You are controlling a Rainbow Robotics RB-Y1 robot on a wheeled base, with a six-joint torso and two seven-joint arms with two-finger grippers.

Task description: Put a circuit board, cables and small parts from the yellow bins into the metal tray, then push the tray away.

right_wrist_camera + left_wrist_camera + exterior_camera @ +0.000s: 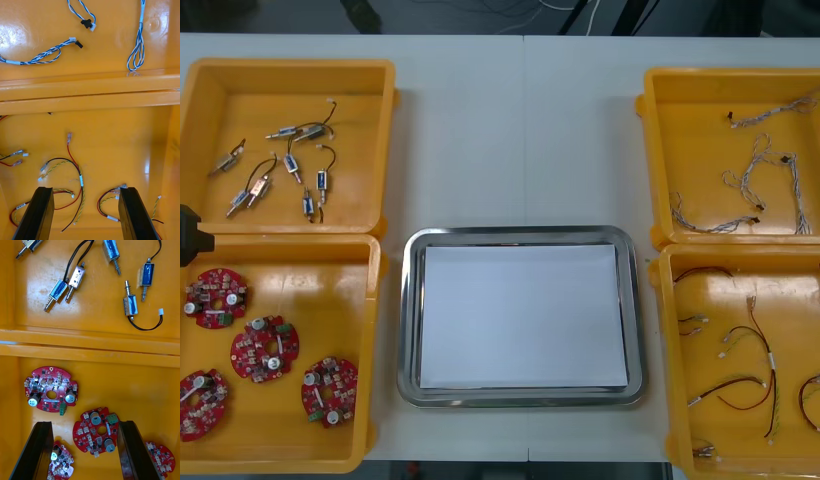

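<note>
The left gripper (85, 423) is held released above red circuit boards (51, 390) — the right gripper (85, 189), likewise spread, above red and yellow cables (81, 180). The tray (522, 234) is seen between the yellow bins (290, 275).

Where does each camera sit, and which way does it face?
Front view: above the arms, steeply down at the metal tray between yellow bins; left arm at the edge.
Left wrist view: on the left wrist, facing circuit boards; left hand open.
Right wrist view: on the right wrist, facing red and yellow cables; right hand open.
Shared: front and left wrist views show the small metal parts.
</note>
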